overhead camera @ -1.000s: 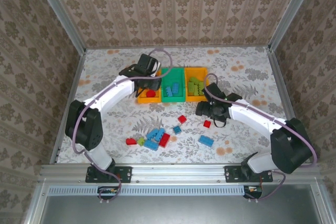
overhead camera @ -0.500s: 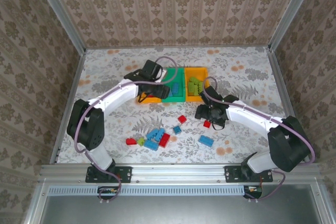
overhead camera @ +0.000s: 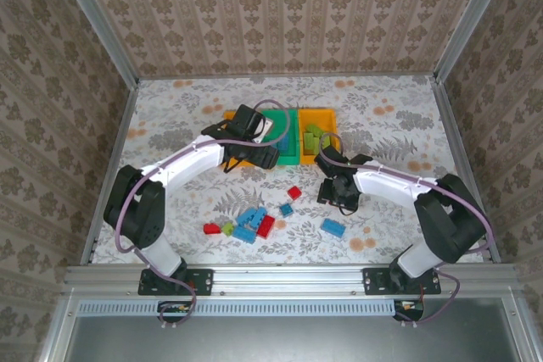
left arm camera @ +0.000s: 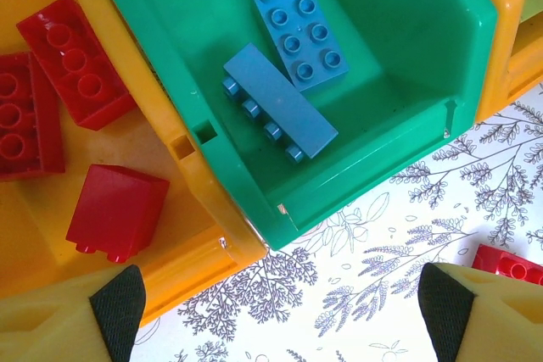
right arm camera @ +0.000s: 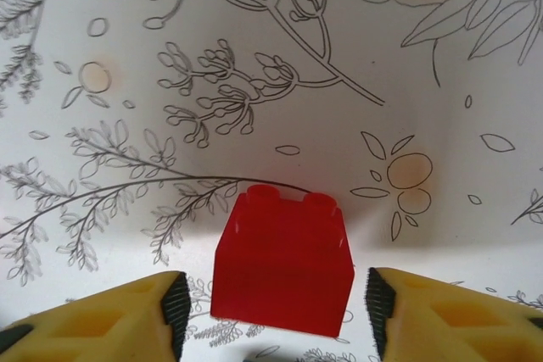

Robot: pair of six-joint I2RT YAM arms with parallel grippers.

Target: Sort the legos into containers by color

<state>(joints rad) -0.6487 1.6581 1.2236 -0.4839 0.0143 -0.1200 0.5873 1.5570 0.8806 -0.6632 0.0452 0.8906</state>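
Observation:
My left gripper (left arm camera: 280, 311) is open and holds nothing, hovering over the tablecloth just in front of the containers; from above it shows as the left gripper (overhead camera: 257, 154). Below it the left orange bin (left arm camera: 102, 6) holds red legos (left arm camera: 114, 209), and the green bin (left arm camera: 399, 65) holds two blue legos (left arm camera: 280, 112). The right orange bin (overhead camera: 324, 114) holds lime green legos (overhead camera: 316, 137). My right gripper (right arm camera: 278, 311) is low over the table, straddling a small red lego (right arm camera: 282, 269). Its pads (right arm camera: 176, 309) stand a small gap off each side of the brick.
Loose legos lie on the tablecloth in front of the bins: a red one (overhead camera: 294, 192), a blue one (overhead camera: 287, 208), a blue and red cluster (overhead camera: 253, 225), a blue one (overhead camera: 333, 227), and a red (overhead camera: 211, 228) and green (overhead camera: 227, 228) pair. Patterned walls surround the table.
The left gripper opened and came off the left orange bin toward the near side. The right gripper dropped over the red lego and its jaws narrowed around it.

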